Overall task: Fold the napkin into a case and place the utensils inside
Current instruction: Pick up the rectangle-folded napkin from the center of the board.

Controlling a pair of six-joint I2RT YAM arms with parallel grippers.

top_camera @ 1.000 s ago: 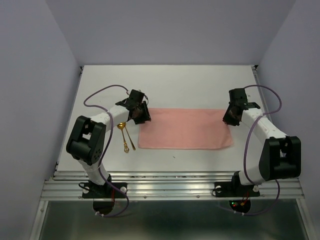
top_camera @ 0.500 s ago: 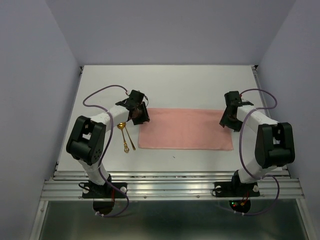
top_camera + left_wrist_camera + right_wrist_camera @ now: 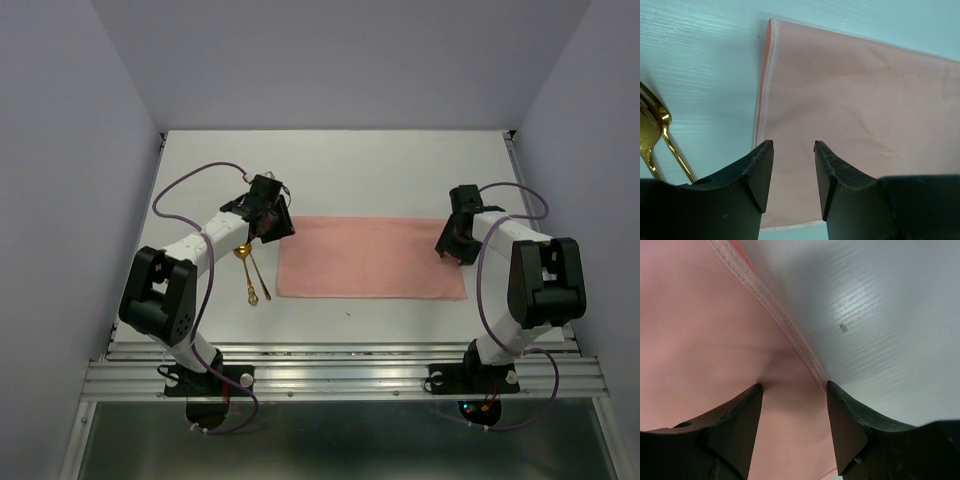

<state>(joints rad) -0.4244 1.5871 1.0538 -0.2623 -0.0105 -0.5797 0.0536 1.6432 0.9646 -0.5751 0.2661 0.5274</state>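
Note:
The salmon-pink napkin (image 3: 370, 257) lies flat on the white table as a wide folded rectangle; no narrow case shape shows. Two gold utensils (image 3: 250, 275) lie side by side just left of its left edge. My left gripper (image 3: 272, 225) hovers open over the napkin's far left corner, with only cloth (image 3: 855, 90) showing below its jaws (image 3: 794, 145) and the utensils (image 3: 655, 135) off to the left. My right gripper (image 3: 450, 243) stands open low over the napkin's right hemmed edge (image 3: 790, 335). Nothing sits between its fingertips (image 3: 794, 386).
Light walls enclose the white table (image 3: 340, 170) on the left, back and right. A metal rail (image 3: 340, 365) runs along the near edge by both arm bases. Purple cables loop off each forearm.
My right gripper has opened and let go of the napkin's right edge, which now lies flat, and that arm has moved lower. My left gripper has shifted slightly back and left, staying open.

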